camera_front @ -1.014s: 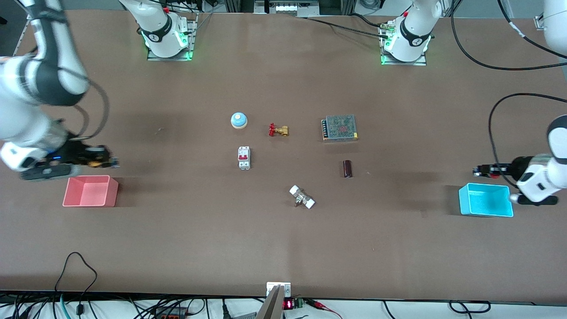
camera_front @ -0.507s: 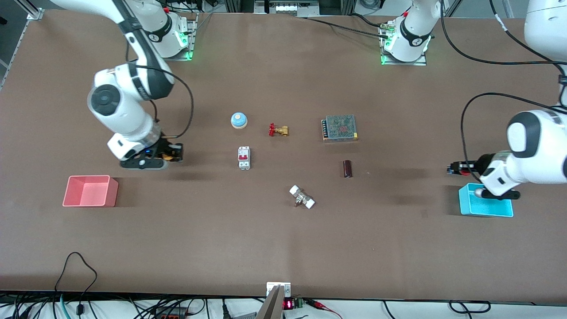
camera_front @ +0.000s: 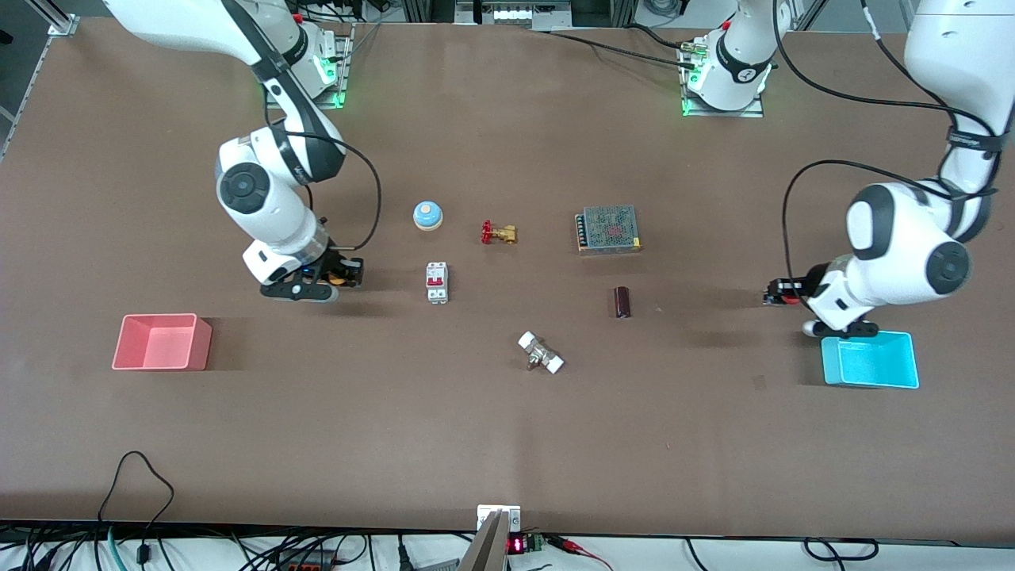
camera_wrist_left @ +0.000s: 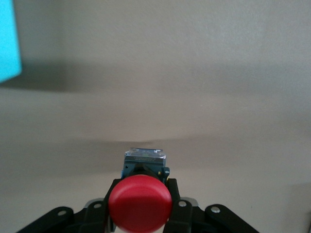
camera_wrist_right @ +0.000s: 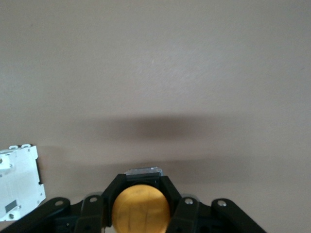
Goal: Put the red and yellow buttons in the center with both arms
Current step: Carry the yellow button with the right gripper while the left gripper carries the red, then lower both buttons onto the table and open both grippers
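My left gripper [camera_front: 781, 293] is shut on the red button [camera_front: 790, 297] and holds it above the brown tabletop [camera_front: 507, 428] beside the cyan bin [camera_front: 870, 359]. In the left wrist view the red cap [camera_wrist_left: 140, 203] sits between the black fingers [camera_wrist_left: 176, 191]. My right gripper [camera_front: 349, 274] is shut on the yellow button [camera_front: 338, 278] above the table, between the pink bin [camera_front: 161, 342] and the white breaker [camera_front: 437, 282]. In the right wrist view the yellow cap [camera_wrist_right: 141, 208] fills the jaws.
In the middle stand a blue-and-white dome bell [camera_front: 427, 215], a brass valve with a red handle [camera_front: 498, 232], a metal mesh box [camera_front: 609, 229], a dark cylinder [camera_front: 622, 302] and a white-ended metal fitting [camera_front: 541, 353]. The breaker also shows in the right wrist view [camera_wrist_right: 18, 183].
Both arms have carried their buttons inward from the bins toward the table's middle. The right gripper now hangs close to the breaker, the left just past the cyan bin.
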Motion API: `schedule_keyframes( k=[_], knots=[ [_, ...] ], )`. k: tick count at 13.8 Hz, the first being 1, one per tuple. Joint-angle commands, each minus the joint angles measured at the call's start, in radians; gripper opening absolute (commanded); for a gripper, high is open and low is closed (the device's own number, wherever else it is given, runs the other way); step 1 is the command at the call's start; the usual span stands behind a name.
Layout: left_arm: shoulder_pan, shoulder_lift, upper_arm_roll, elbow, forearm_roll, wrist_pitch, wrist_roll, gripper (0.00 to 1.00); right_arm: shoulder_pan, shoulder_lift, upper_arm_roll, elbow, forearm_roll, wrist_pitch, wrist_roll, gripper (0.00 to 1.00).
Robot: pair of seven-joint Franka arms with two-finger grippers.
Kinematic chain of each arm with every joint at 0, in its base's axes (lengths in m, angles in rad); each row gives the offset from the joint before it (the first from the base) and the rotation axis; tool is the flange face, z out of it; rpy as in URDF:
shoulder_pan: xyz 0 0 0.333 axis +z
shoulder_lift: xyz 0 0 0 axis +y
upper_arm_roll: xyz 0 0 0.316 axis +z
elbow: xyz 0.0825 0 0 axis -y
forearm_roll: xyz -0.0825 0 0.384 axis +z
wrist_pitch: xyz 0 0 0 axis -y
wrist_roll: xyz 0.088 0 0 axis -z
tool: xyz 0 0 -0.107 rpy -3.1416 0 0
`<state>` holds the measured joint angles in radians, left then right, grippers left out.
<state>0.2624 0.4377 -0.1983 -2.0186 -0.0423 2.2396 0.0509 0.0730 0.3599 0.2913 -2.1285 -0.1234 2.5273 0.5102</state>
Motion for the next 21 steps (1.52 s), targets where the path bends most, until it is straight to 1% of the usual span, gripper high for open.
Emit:
schedule_keyframes(
  k=[1, 3, 6, 9, 11, 12, 13, 14, 15, 16, 17, 18, 19, 20, 21],
  knots=[
    [0.011, -0.051, -0.033, -0.08, -0.001, 0.06, -0.058, 0.33, 0.019, 0.011, -0.007, -0.008, -0.047, 0.034, 0.041, 0.3],
    [0.011, -0.051, -0.068, -0.086, -0.001, 0.072, -0.109, 0.33, 0.017, 0.016, -0.009, -0.008, -0.067, 0.036, 0.041, 0.3],
    [0.011, -0.042, -0.098, -0.091, -0.002, 0.103, -0.151, 0.33, 0.022, 0.037, -0.012, -0.008, -0.082, 0.041, 0.042, 0.3],
    [0.011, -0.027, -0.098, -0.156, -0.002, 0.244, -0.151, 0.33, 0.024, 0.045, -0.014, -0.01, -0.091, 0.045, 0.054, 0.3],
    [0.011, -0.022, -0.098, -0.157, -0.002, 0.256, -0.151, 0.34, 0.028, 0.057, -0.014, -0.01, -0.123, 0.062, 0.092, 0.3],
    [0.011, -0.022, -0.098, -0.157, -0.001, 0.262, -0.152, 0.35, 0.04, 0.065, -0.014, -0.01, -0.166, 0.064, 0.132, 0.3],
    [0.011, -0.022, -0.098, -0.157, -0.002, 0.27, -0.152, 0.39, 0.044, 0.074, -0.014, -0.01, -0.218, 0.064, 0.184, 0.3],
    [0.011, -0.019, -0.098, -0.152, -0.002, 0.272, -0.152, 0.58, 0.044, 0.079, -0.014, -0.008, -0.257, 0.064, 0.215, 0.3],
    [0.011, -0.019, -0.098, -0.147, -0.002, 0.272, -0.155, 0.8, 0.044, 0.085, -0.014, -0.007, -0.281, 0.064, 0.234, 0.3],
    [0.011, -0.022, -0.098, -0.144, -0.001, 0.27, -0.163, 1.0, 0.044, 0.086, -0.015, -0.007, -0.285, 0.064, 0.238, 0.3],
    [0.011, -0.03, -0.098, -0.144, -0.001, 0.267, -0.164, 1.0, 0.044, 0.086, -0.015, -0.005, -0.285, 0.064, 0.238, 0.3],
    [0.011, -0.04, -0.098, -0.143, -0.001, 0.264, -0.164, 1.0, 0.042, 0.086, -0.014, -0.005, -0.285, 0.064, 0.24, 0.4],
    [0.011, -0.053, -0.098, -0.141, -0.001, 0.262, -0.16, 1.0, 0.041, 0.086, -0.014, -0.004, -0.285, 0.064, 0.241, 0.64],
    [0.011, -0.066, -0.098, -0.129, -0.001, 0.259, -0.16, 1.0, 0.037, 0.086, -0.014, -0.002, -0.285, 0.064, 0.241, 0.75],
    [0.011, -0.076, -0.098, -0.106, 0.001, 0.243, -0.158, 1.0, 0.036, 0.086, -0.014, 0.001, -0.283, 0.064, 0.243, 1.0]
  ],
)
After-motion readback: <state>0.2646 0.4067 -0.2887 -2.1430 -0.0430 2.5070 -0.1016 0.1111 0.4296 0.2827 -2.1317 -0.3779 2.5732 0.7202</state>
